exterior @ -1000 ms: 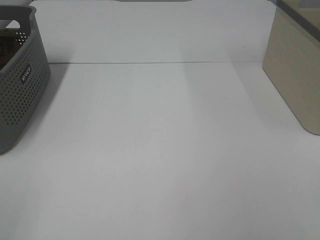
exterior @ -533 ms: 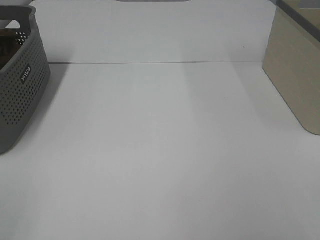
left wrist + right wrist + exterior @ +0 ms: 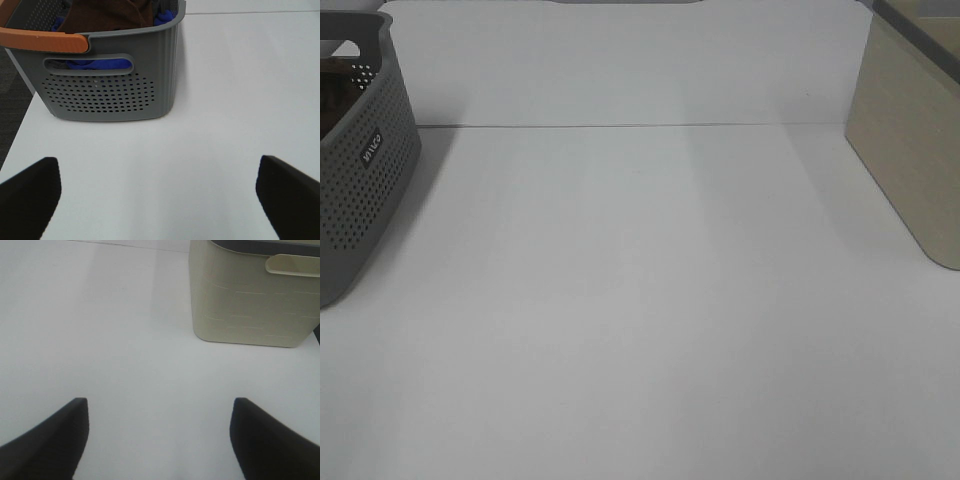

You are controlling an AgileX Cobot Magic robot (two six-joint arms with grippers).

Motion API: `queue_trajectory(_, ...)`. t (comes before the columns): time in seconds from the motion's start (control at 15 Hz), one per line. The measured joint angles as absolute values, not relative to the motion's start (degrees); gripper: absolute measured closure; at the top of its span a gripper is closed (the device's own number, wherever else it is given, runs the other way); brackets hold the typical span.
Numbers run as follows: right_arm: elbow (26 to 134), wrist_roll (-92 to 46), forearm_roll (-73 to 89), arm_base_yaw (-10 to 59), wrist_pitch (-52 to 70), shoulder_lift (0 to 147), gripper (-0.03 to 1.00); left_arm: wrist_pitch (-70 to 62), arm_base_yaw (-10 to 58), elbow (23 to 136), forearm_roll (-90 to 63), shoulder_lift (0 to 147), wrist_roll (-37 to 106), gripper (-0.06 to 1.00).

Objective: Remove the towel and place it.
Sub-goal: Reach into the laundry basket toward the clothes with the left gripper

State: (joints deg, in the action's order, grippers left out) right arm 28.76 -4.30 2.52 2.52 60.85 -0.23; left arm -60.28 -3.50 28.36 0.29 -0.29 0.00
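The dark brown towel [image 3: 107, 14] lies inside the grey perforated basket [image 3: 112, 90], on top of blue cloth [image 3: 95, 64]. In the exterior high view the basket [image 3: 360, 170] stands at the far left and only a sliver of brown [image 3: 338, 68] shows in it. My left gripper [image 3: 157, 192] is open and empty, hovering over the table in front of the basket. My right gripper [image 3: 157, 437] is open and empty over the table, short of the beige bin [image 3: 252, 295]. Neither gripper shows in the exterior high view.
The beige bin [image 3: 910, 140] stands at the right edge of the white table [image 3: 640, 300]. The basket has an orange handle [image 3: 42, 40]. The table's left edge and dark floor [image 3: 10, 95] lie beside the basket.
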Motion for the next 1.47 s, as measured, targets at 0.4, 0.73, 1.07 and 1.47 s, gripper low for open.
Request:
queue_trajectory(0.4, 28.8, -4.3, 2.5, 2.5, 60.8, -0.2, 0.21, -61.8, -3.5, 30.0, 1.1, 1.9, 5.7, -0.04)
queue_trajectory(0.73, 28.8, -4.3, 2.5, 2.5, 60.8, -0.2, 0.21, -65.3, -3.5, 47.3, 1.0, 26.3, 17.9, -0.04)
queue_trajectory(1.07, 28.8, -4.3, 2.5, 2.5, 60.8, -0.2, 0.21, -69.1, -3.5, 73.2, 4.0, 55.6, 37.8, -0.04)
queue_trajectory(1.47, 28.8, -4.3, 2.5, 2.5, 60.8, -0.2, 0.21, -69.3, -3.5, 98.3, 7.7, 92.1, 54.7, -0.04)
